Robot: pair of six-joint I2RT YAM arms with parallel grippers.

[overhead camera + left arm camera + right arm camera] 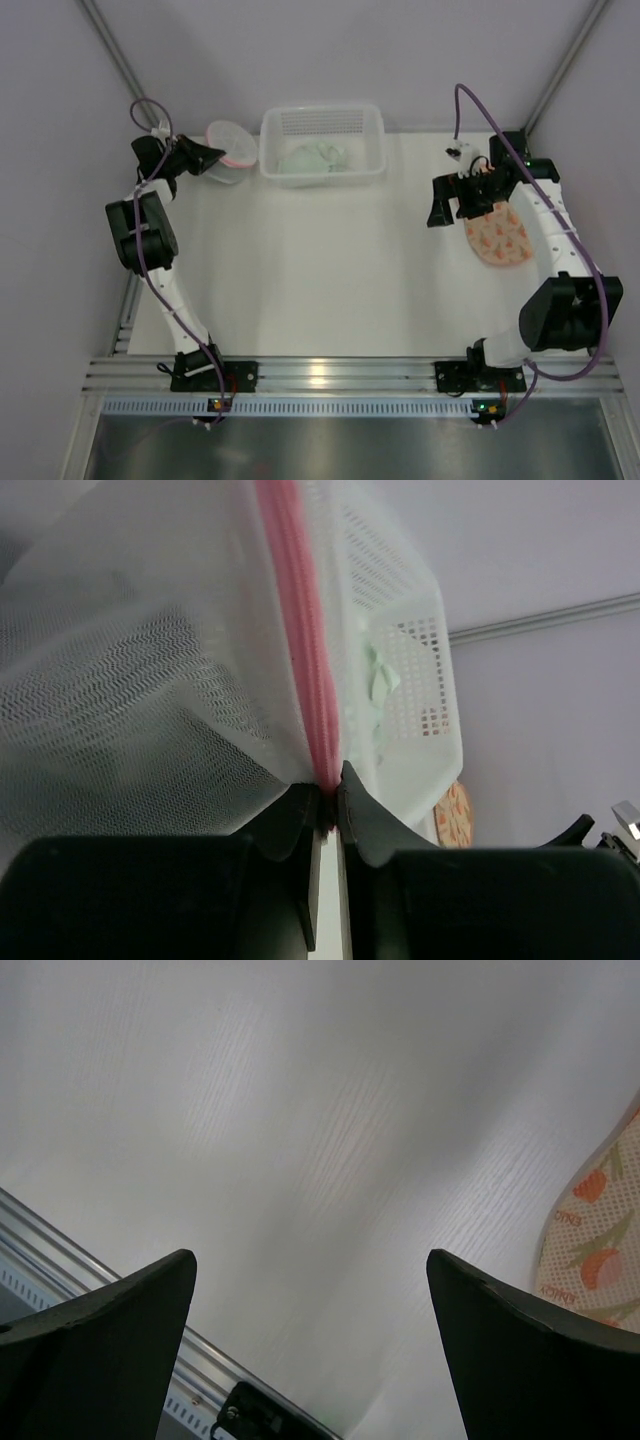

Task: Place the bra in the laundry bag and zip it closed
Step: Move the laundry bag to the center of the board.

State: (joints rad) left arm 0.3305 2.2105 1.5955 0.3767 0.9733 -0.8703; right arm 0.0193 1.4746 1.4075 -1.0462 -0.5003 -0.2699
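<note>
So the left gripper has its fingers pressed together on the pink zipper of the mesh laundry bag, which hangs right in front of it. Just past the bag and off to that gripper's right is the white basket, with the pale green bra lying inside it, not in the bag. The right gripper hangs spread wide over the bare table holding nothing, and just off its right finger there's an orange flower-print pad with tiny lettering too blurry for me to read.
</note>
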